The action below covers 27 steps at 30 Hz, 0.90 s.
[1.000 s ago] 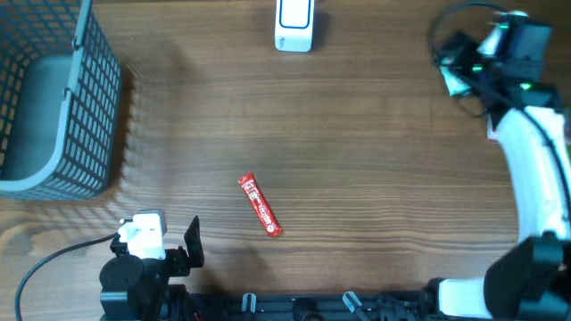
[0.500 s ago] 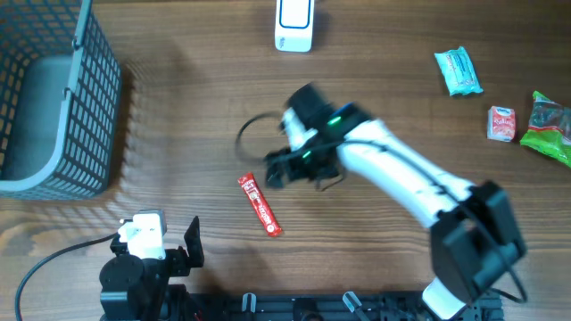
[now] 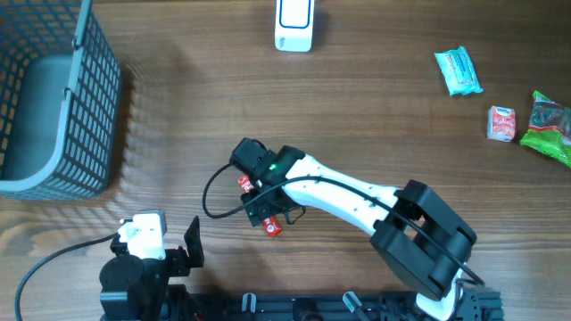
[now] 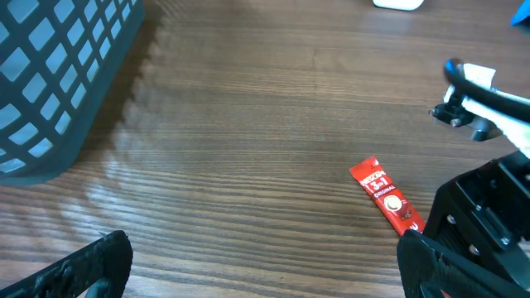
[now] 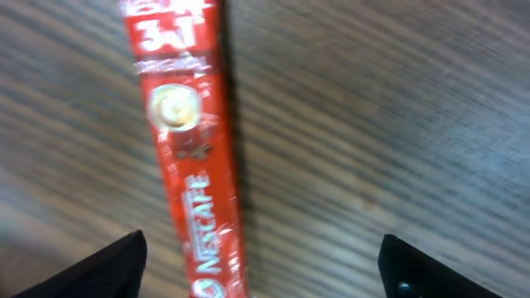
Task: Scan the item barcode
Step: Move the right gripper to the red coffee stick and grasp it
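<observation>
Pickup is in hand: the right gripper (image 5: 263, 269) hovers low over the red coffee stick (image 5: 186, 141), which lies flat on the table (image 3: 401, 134) toward the front. Its jaws stand spread wide, the stick between them, nothing held. Next they should close across the stick and lift. The left gripper (image 4: 265, 269) is spread too, empty

Basket (image 3: 100, 107) left (3 snacks (image 3: 458, 71) right)

The table (image 3: 401, 116) is brown wood with fine grain lines, smooth and a little shiny. The red stick packet (image 5: 186, 141) is shiny plastic wrap. The basket (image 3: 98, 89) at upper left is dull grey plastic
</observation>
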Each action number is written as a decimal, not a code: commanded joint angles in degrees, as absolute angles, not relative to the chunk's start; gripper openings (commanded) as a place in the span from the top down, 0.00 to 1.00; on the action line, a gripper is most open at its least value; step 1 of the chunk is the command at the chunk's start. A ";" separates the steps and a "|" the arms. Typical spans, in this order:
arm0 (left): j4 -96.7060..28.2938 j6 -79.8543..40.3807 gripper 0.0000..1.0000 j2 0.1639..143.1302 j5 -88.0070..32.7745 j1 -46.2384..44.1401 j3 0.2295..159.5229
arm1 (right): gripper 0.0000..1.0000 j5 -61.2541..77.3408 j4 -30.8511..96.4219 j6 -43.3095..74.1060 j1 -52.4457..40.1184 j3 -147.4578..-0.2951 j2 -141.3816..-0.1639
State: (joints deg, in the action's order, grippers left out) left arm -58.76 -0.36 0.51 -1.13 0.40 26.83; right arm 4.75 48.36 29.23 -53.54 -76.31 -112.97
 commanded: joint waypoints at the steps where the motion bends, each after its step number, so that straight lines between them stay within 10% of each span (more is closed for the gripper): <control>1: -58.57 -0.91 0.00 0.27 -0.56 0.10 26.46 | 0.12 -1.87 48.18 29.43 -53.45 -76.16 -115.61; 23: -58.57 -0.91 0.00 0.27 -0.56 0.10 26.46 | 0.01 -1.50 37.80 22.52 -59.61 -76.18 -116.27; 25: -58.57 -0.91 0.00 0.27 -0.56 0.10 26.46 | 0.07 -1.50 37.34 22.46 -59.61 -76.18 -116.29; 27: -58.57 -0.91 0.00 0.27 -0.56 0.10 26.46 | 0.34 -1.52 37.19 22.13 -59.61 -76.18 -116.44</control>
